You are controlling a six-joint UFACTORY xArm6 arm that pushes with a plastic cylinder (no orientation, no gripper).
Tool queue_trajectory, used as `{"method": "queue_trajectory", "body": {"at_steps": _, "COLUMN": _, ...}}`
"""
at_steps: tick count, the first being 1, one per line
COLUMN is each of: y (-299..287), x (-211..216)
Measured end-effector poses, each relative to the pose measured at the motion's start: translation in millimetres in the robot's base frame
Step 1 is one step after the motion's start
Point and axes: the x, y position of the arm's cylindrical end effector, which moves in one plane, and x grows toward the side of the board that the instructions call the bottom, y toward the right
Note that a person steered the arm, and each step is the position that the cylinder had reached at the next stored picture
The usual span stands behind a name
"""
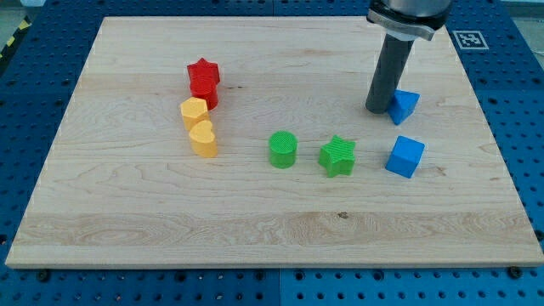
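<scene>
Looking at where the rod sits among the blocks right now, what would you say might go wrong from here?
My tip sits against the blue triangular block, which may pivot aside rather than slide straight. The blue cube lies just below it and could get bumped. The red star and two yellow blocks are bunched together, so nudging one may shift the others.

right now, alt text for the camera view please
My tip rests on a wooden board, against a blue triangle. Nearby sit a blue cube, green star and green cylinder; left, red and yellow blocks cluster.

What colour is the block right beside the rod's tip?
Blue: the blue triangular block sits against my tip, clearest in the camera view.
</scene>
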Motion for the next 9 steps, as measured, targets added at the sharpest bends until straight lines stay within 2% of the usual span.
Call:
{"method": "queue_trajectory", "body": {"at_steps": 3, "y": 23.6, "x": -11.0}}
{"method": "queue_trajectory", "body": {"at_steps": 5, "y": 79.8, "x": -28.4}}
{"method": "queue_trajectory", "body": {"at_steps": 7, "y": 78.1, "x": -28.4}}
{"method": "queue_trajectory", "body": {"at_steps": 9, "y": 75.2, "x": -2.0}}
